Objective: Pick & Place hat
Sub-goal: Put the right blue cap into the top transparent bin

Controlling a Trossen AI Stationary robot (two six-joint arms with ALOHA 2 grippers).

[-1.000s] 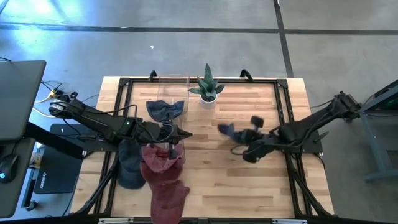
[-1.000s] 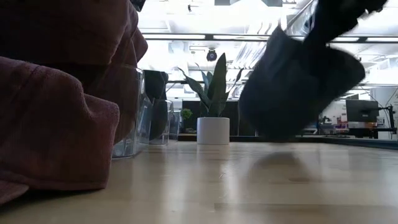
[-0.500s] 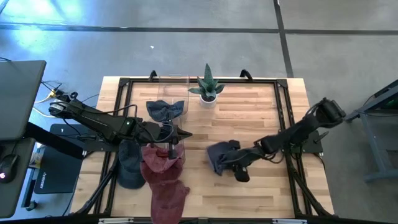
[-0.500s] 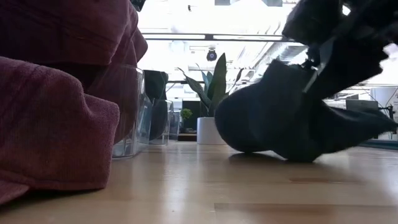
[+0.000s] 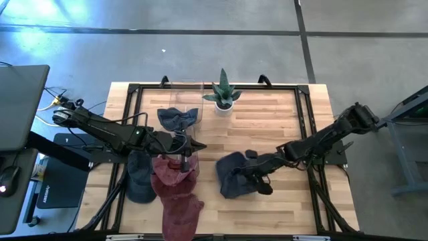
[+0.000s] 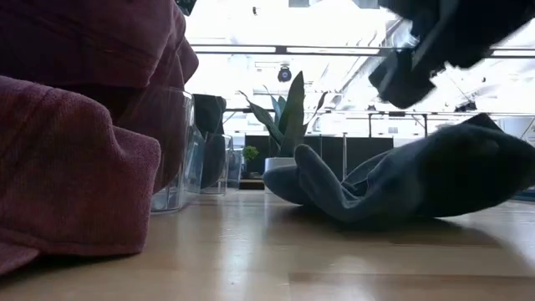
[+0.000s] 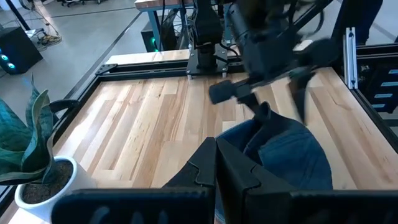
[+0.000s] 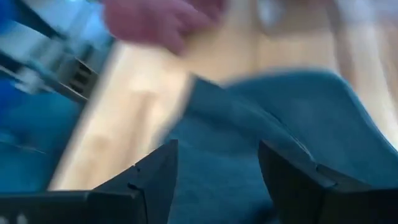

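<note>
We see the dark blue hat (image 5: 234,175) lying crumpled on the wooden table (image 5: 281,127), right of the table's middle and toward the near edge in the high view. From above its long axis runs roughly from the far left down to the near right, with the broader bulk at the left end and a narrower part reaching toward the right gripper (image 5: 258,175). In the low view the hat (image 6: 418,184) rests flat on the tabletop, its rounded mass on the right and a thinner flap stretching left. The right gripper hangs just over the hat's right-hand end; its jaws stand apart and we see nothing held between them, and the right wrist view shows the blue cloth (image 8: 261,137) spread below and between the two dark fingers (image 8: 155,171), apart from them as far as we can tell. The left gripper (image 5: 189,146) sits over the left half of the table by the clear container (image 5: 184,94), its jaws closed; whether it grips anything we cannot tell. A maroon cloth (image 5: 177,191) and another dark hat (image 5: 140,177) lie near the left front, and a potted plant (image 5: 223,94) stands at the far edge.
</note>
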